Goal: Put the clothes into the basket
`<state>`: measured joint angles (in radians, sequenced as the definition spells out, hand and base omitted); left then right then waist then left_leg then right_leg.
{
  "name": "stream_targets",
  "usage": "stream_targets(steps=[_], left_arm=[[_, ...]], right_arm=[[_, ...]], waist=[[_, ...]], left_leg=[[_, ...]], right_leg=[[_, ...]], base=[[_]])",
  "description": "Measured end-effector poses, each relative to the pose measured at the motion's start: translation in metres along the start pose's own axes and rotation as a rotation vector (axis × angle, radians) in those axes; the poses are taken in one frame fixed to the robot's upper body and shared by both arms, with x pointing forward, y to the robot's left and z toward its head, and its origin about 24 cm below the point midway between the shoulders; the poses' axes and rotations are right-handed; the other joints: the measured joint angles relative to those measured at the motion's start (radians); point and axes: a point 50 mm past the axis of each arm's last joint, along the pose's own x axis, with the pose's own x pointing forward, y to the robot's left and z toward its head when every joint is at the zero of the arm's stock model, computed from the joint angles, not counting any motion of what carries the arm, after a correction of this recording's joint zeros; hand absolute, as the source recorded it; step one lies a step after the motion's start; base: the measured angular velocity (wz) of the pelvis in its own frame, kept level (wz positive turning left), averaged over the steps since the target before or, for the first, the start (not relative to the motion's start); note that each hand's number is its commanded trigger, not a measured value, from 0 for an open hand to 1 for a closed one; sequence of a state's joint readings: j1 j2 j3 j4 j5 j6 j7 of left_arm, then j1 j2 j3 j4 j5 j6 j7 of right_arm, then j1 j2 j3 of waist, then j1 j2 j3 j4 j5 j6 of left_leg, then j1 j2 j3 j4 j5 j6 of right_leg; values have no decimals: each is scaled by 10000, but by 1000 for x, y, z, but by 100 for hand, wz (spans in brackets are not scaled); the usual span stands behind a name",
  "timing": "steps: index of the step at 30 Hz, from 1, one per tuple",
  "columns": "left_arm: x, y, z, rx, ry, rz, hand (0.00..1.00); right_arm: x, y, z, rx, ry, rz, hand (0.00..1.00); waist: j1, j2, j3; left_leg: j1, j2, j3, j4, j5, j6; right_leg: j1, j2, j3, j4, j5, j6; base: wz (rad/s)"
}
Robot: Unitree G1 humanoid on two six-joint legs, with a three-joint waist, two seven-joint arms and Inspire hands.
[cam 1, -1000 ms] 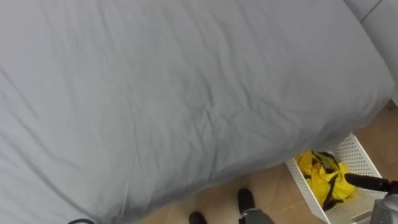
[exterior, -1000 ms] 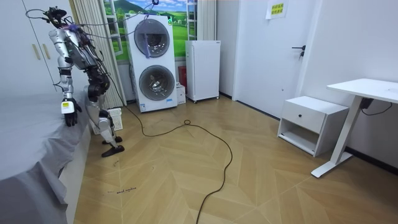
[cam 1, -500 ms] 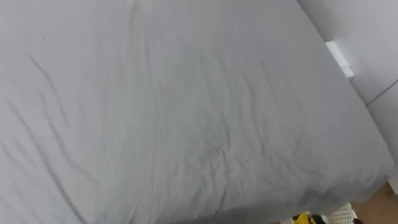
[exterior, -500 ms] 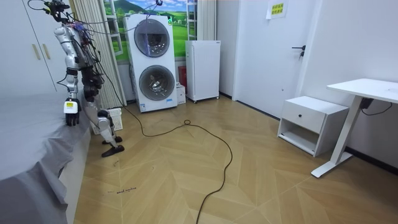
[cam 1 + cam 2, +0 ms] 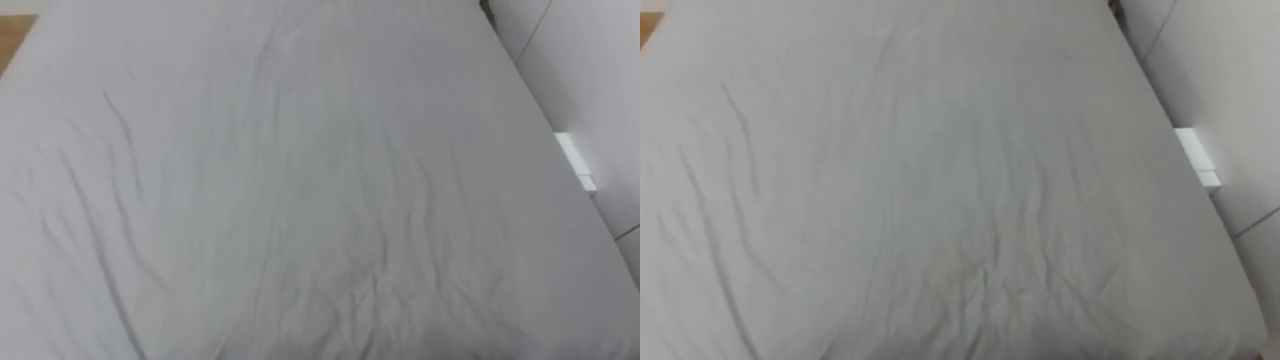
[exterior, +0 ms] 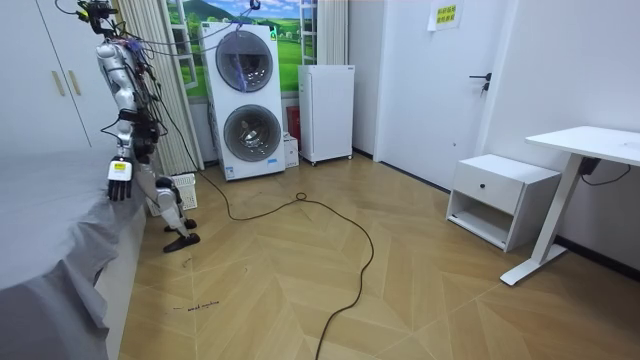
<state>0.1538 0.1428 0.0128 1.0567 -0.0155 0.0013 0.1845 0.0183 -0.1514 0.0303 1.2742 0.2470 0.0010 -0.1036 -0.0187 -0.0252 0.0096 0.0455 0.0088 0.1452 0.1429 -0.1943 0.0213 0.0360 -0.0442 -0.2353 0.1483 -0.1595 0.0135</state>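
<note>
Left hand [image 6: 120, 178] hangs at the bed [image 5: 300, 200] edge, fingers' state I cannot tell; basket [image 6: 186, 190] below-behind them, any clothes inside hidden; I'd scan the bed slowly before reaching

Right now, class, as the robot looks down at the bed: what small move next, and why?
Probably pan its head along the bed to look for clothes: the grey sheet in sight is bare, and the basket stands by its feet.
</note>
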Motion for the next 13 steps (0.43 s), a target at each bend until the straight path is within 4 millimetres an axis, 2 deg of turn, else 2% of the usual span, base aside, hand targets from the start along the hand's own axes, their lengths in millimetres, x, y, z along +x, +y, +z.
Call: stream_targets(steps=[7, 11, 13], left_arm=[[-1, -3, -2, -32, 21, -14, 0], [-2, -4, -9, -5, 273, -37, 0], [-2, -4, -12, 57, 367, -62, 0]], right_arm=[[-1, 9, -4, -368, 75, 599, 0], [-2, 14, -9, -420, 153, 721, 0], [-2, 13, -12, -431, 195, 714, 0]], waist=[[304, -63, 23], [290, 33, 43], [298, 93, -1]], left_leg=[[112, -36, -177, 1, -1, 4], [152, -33, -212, 9, -9, 11], [176, -33, -204, 8, -10, 11]], right_leg=[[202, -39, -152, 1, -19, 32], [296, -37, -169, 6, -19, 31], [310, -37, -133, 15, -19, 31]], base=[[8], [2], [0]])
